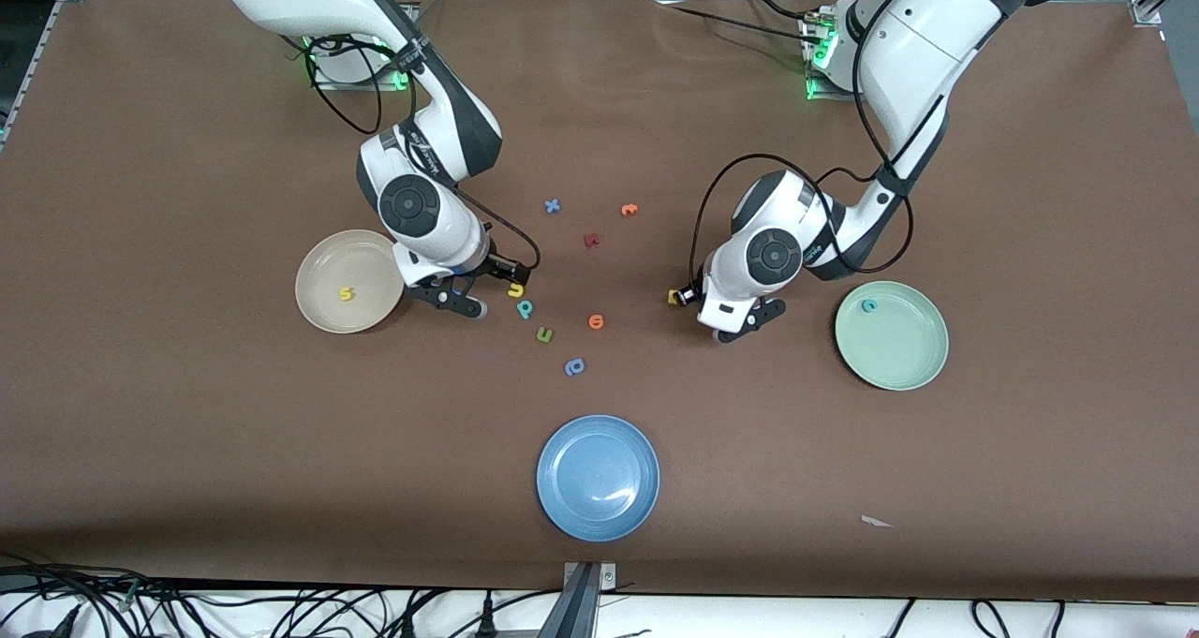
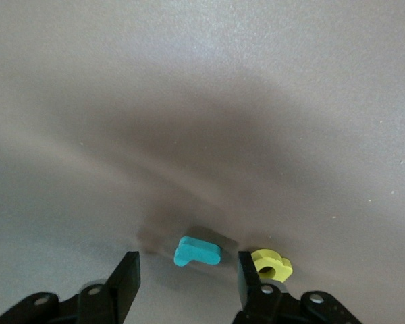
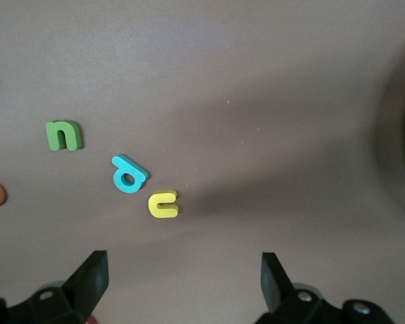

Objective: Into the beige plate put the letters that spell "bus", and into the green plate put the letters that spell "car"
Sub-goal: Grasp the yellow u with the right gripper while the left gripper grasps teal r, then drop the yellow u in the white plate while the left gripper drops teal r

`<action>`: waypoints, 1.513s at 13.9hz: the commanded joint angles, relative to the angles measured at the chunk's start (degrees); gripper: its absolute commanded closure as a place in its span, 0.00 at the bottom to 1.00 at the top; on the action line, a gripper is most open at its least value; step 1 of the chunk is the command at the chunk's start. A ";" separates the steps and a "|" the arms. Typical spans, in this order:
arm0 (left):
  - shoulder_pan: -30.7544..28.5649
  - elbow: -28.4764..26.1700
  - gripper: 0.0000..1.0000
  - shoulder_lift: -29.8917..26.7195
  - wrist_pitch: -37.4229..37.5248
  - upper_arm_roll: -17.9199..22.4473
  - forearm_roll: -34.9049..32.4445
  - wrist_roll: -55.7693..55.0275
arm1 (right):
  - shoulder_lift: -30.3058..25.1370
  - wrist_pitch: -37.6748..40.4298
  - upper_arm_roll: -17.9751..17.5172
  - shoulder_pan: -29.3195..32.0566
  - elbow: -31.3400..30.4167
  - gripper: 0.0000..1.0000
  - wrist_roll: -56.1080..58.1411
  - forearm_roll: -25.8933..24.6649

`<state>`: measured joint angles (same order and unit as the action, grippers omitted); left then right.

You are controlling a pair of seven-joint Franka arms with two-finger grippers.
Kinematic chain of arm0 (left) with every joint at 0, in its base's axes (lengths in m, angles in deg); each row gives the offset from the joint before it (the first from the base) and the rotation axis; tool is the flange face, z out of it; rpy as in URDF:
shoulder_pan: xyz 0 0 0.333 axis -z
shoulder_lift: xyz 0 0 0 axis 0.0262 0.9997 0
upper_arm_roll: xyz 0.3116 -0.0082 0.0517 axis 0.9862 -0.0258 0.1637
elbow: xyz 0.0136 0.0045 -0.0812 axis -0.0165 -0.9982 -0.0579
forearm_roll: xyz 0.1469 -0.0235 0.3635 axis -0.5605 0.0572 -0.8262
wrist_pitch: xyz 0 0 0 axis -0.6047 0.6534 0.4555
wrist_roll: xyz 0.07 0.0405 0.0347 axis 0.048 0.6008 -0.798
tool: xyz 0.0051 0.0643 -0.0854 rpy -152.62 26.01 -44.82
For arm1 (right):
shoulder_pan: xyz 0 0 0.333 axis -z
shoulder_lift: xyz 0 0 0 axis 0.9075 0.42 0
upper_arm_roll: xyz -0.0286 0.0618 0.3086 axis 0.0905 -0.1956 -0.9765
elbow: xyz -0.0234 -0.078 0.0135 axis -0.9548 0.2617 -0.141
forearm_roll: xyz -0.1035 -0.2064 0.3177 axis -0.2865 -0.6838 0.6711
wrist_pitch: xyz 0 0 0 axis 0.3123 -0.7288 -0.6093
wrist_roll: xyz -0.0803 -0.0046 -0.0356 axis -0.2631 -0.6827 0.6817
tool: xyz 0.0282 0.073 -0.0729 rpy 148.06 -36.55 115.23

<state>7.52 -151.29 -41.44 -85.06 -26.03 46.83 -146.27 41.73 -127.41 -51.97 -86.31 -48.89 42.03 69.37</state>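
The beige plate (image 1: 323, 263) holds a yellow s (image 1: 347, 293). A teal c (image 1: 868, 305) lies in the green plate (image 1: 899, 357). My right gripper (image 1: 459, 299) (image 3: 182, 273) is open and holds nothing. It hangs over the table between the beige plate and the yellow u (image 1: 515, 289) (image 3: 163, 204). The teal b (image 1: 525, 309) (image 3: 128, 174) lies beside the u. My left gripper (image 1: 740, 324) (image 2: 185, 277) is open and low over the table. The teal r (image 2: 197, 251) lies just past its fingertips, untouched. The yellow a (image 1: 674, 296) (image 2: 272, 264) sits beside one finger (image 2: 246, 273).
Near the b lie a green u-shaped letter (image 1: 544, 335) (image 3: 64, 135), a blue p-shaped letter (image 1: 574, 367) and an orange letter (image 1: 596, 321). A blue x (image 1: 553, 206), a maroon letter (image 1: 591, 240) and another orange letter (image 1: 629, 210) lie farther from the camera. A blue plate (image 1: 562, 497) sits nearest it.
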 commanded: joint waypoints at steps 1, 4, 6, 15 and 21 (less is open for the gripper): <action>0.56 0.47 0.40 0.58 -0.35 0.34 -2.38 -1.45 | 4.12 0.57 -0.37 -0.56 2.60 0.00 9.29 -0.76; 0.47 0.47 0.44 0.67 -0.35 0.34 -3.44 -1.63 | 5.96 -6.44 -0.38 -1.70 2.08 0.03 13.19 -1.03; 0.56 0.47 0.45 0.67 -0.35 0.34 -3.44 -1.63 | 6.67 -7.61 -0.29 -1.88 1.90 0.35 14.16 -1.20; 0.12 0.91 0.90 0.50 -0.26 0.34 -3.44 -1.54 | 8.95 -11.64 -0.29 -2.06 1.55 0.57 15.92 -4.89; -1.89 1.26 0.91 -3.00 0.71 0.16 -3.44 -0.84 | 9.04 -11.83 -0.29 -2.06 1.55 0.66 15.92 -7.09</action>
<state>7.02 -149.91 -41.44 -85.37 -25.76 45.42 -146.53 49.82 -138.78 -52.06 -88.32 -48.25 57.52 63.59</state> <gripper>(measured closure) 0.700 0.581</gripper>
